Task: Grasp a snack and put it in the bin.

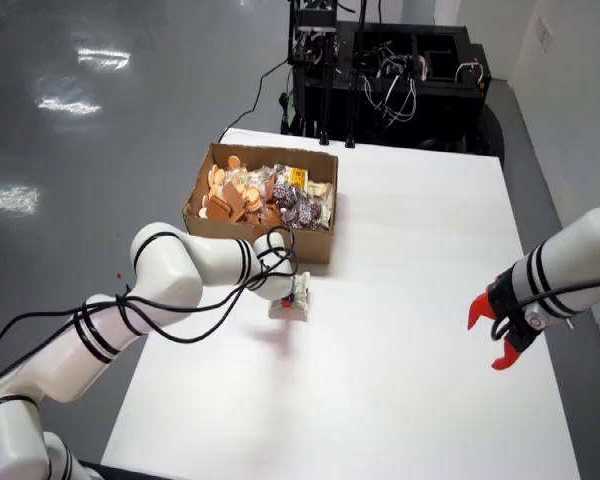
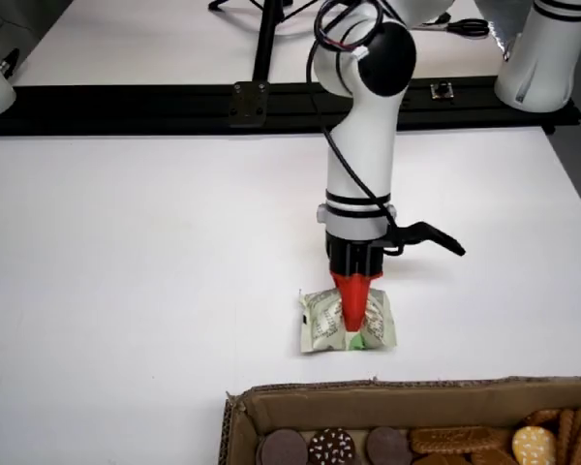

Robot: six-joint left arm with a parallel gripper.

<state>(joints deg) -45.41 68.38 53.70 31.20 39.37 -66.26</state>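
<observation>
A small white-and-green snack packet (image 2: 320,326) lies on the white table (image 2: 126,271), just in front of the cardboard bin (image 2: 368,393). My gripper (image 2: 354,320) points straight down onto the packet's middle. Its red fingers (image 2: 352,295) are drawn together and pinch the wrapper. In the other view the same packet (image 1: 299,301) sits below the bin's (image 1: 318,243) near wall, and the gripper (image 1: 285,296) is mostly hidden behind the wrist and cables. The packet still rests on the table.
The bin holds several round biscuits (image 1: 230,197) and wrapped snacks (image 1: 302,200). A second white arm with an open red gripper (image 1: 500,335) hangs still at the right of the table. Black equipment (image 1: 400,70) stands behind the far edge.
</observation>
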